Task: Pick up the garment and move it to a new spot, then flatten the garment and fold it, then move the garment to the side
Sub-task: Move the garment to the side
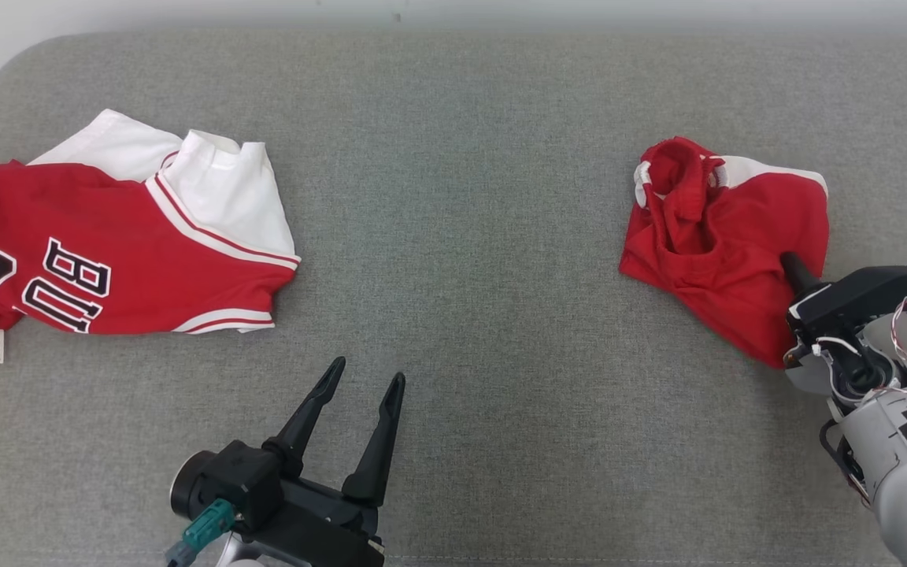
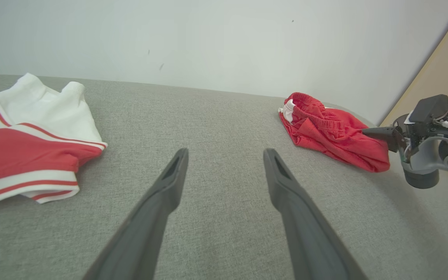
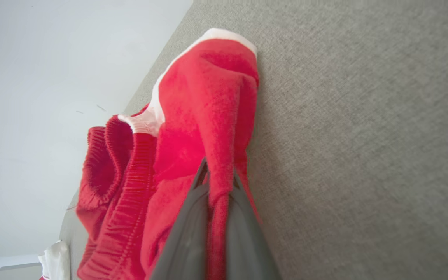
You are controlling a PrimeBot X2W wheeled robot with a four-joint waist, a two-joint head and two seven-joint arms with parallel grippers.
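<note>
1. Pinching a fold at the near right edge of the red shorts (image 1: 725, 236) with the right pincer (image 1: 790, 264).
2. Crumpled on the grey cushion's (image 1: 461, 157) right side, waistband away from that pincer.
3. Hovering spread and empty with the left pincer (image 1: 368, 372), well apart leftward.
</note>
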